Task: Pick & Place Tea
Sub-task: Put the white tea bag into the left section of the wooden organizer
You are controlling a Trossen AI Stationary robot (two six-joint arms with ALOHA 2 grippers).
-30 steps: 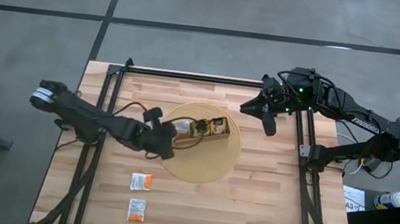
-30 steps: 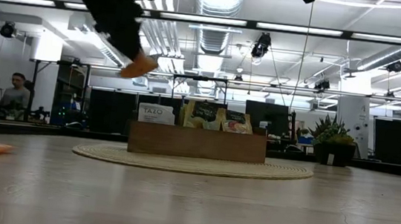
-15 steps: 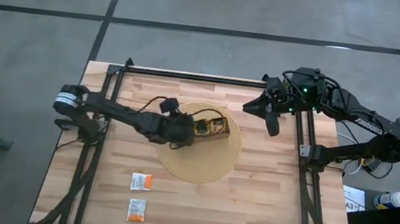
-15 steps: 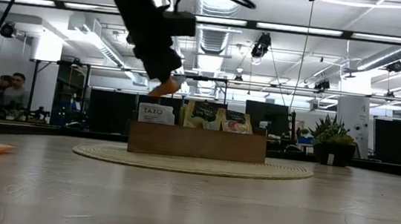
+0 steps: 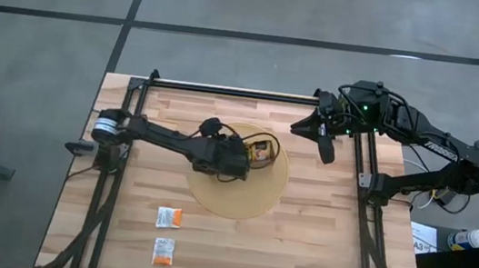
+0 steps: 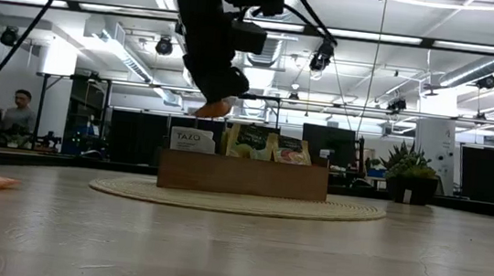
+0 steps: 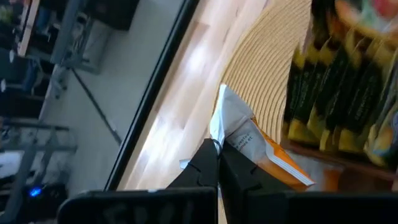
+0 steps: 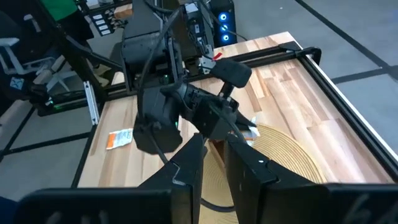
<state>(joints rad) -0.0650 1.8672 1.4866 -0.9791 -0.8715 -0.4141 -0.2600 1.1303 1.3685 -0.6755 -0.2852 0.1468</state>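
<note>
One sachet (image 7: 252,146) in left gripper (image 7: 216,163)

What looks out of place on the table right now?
Two tea sachets lie loose on the bare table, well clear of the tray on the round mat. Nothing looks spilled or damaged.
</note>
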